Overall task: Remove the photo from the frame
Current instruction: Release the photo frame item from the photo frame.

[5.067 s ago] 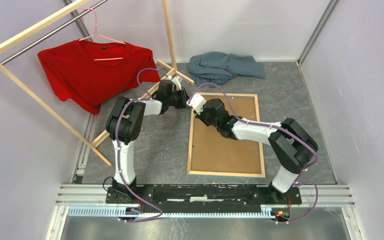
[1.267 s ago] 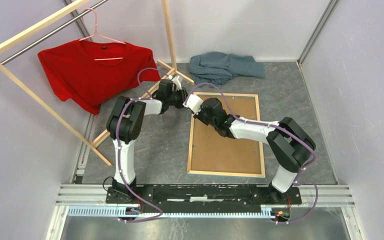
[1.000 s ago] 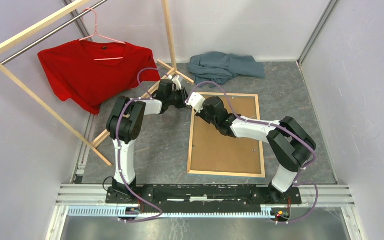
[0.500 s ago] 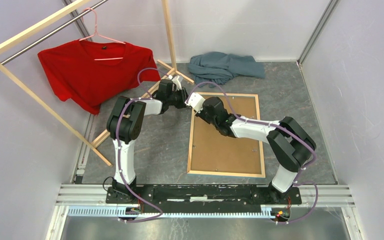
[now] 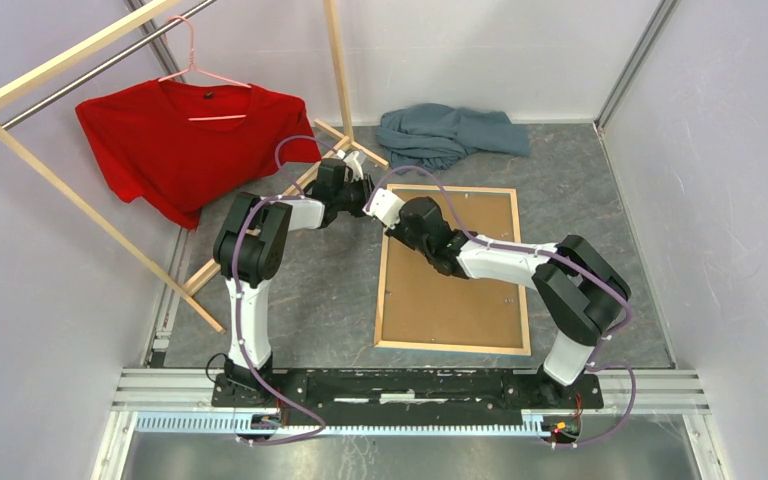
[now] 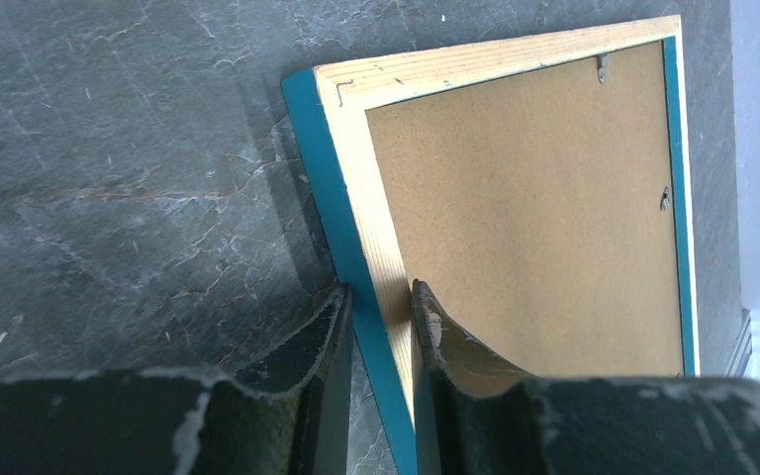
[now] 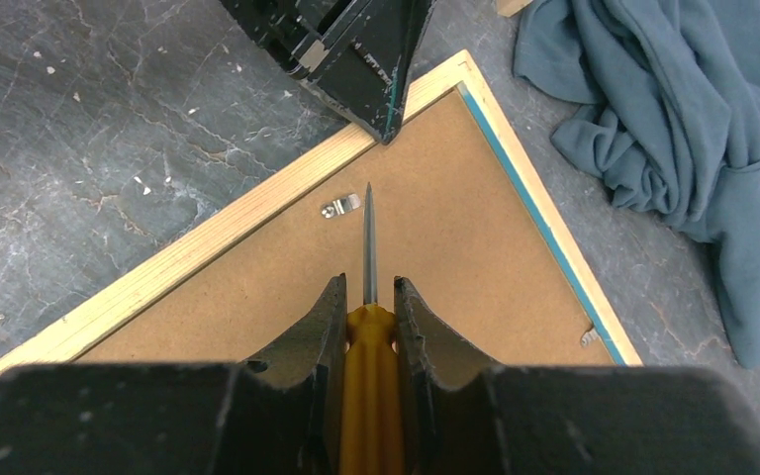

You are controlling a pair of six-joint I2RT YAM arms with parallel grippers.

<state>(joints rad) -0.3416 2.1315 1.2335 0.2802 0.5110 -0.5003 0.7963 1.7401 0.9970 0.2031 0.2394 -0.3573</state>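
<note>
The frame (image 5: 381, 285) lies face down on the table, pale wood back edges up and a blue rim at its side (image 6: 323, 173). The brown backing board (image 5: 455, 280) fills it, so the photo is hidden. My left gripper (image 6: 380, 292) is shut on the frame's left rail near the far-left corner, one finger outside and one on the board. My right gripper (image 7: 368, 287) is shut on a yellow-handled screwdriver (image 7: 368, 356). Its shaft points at the board beside a small metal clip (image 7: 340, 207), just short of the left gripper's fingers (image 7: 361, 59).
A grey-blue cloth (image 5: 450, 132) lies just beyond the frame's far edge. A red shirt (image 5: 185, 140) hangs on a pink hanger from the wooden clothes rack (image 5: 337, 70) at the far left. More metal clips (image 6: 665, 198) sit along the board's edges.
My right gripper with the screwdriver has shifted slightly left, toward the frame's far-left corner. The left gripper and the frame have not moved.
</note>
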